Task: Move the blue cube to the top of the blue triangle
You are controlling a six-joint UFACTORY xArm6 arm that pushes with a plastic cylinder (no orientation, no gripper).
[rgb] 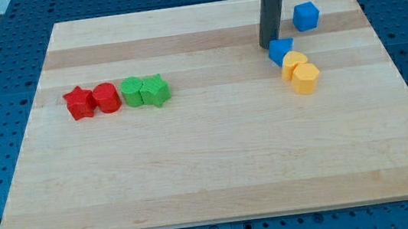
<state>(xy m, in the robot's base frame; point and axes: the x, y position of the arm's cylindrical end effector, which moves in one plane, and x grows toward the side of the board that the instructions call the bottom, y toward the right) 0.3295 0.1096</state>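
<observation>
**A:** Where's everything on the pale wooden board [218, 174] right now?

**B:** The small blue plastic cube [305, 16] sits near the view's top right. The small blue plastic triangle [281, 50] lies at about seven o'clock from it, apart from it. My tip [268, 45], the lower end of the dark straight rod, is just beside the blue triangle at its ten o'clock, possibly touching; I can't tell which.

**A:** And the hand, is it wide, narrow, holding something?

**B:** There is no hand here, only the rod, so nothing opens, closes or holds.

**A:** So which step is this?

**B:** I'd judge the approach isn't finished. The blue cube is already up and to the right of the triangle, but offset toward one o'clock rather than at twelve.

**A:** What does the next move call for?

**B:** Getting my tip round to the cube's three o'clock side without nudging the triangle, then pushing it leftward until it stands at the triangle's twelve o'clock.

**A:** Anything in the way?

**B:** Two yellow plastic blocks [301, 72] crowd the triangle at five o'clock. The red star [78, 103], red cylinder [106, 98] and two green blocks [145, 91] are far off at nine o'clock.
</observation>
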